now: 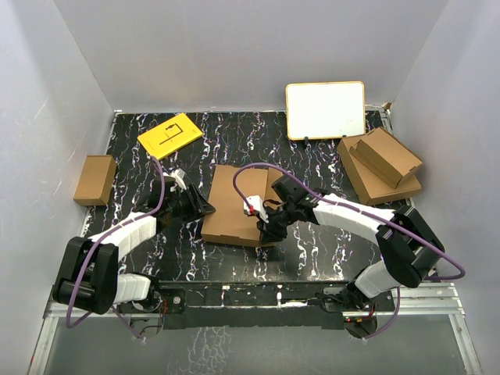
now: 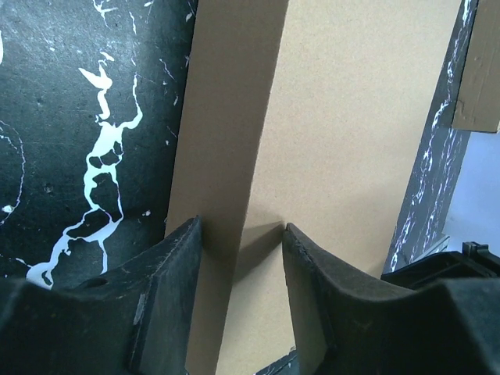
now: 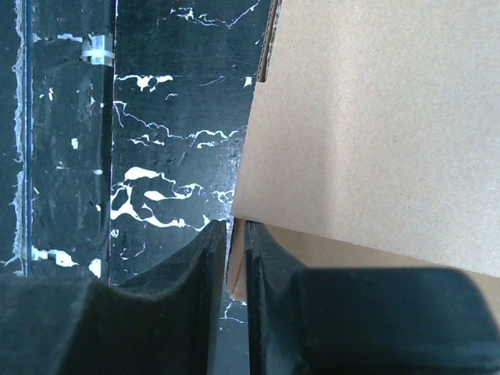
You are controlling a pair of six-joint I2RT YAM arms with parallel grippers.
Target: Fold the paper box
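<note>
Poised at the near right corner of the paper box (image 1: 234,205) with the right pincer (image 3: 236,226), jaws almost together but not yet closed on the card; straddling the raised left side strip with the left pincer (image 2: 242,230), jaws apart and not clamped; set at centre frame on the worktop (image 1: 312,254), between both arms. Liable to skid or pivot if tugged from that one corner, with nothing firm on the other side; liable to crease or tear there under a hard pull; apt to lose the strip unless closed on it first. Worth watching: purple cable (image 1: 237,176) arching over the box, a possible snag; small brown box (image 1: 95,179) at middle left, yellow card (image 1: 170,134) and white board (image 1: 325,110) along the top, cardboard stack (image 1: 379,166) at right, all well apart from the work, none blocking.
</note>
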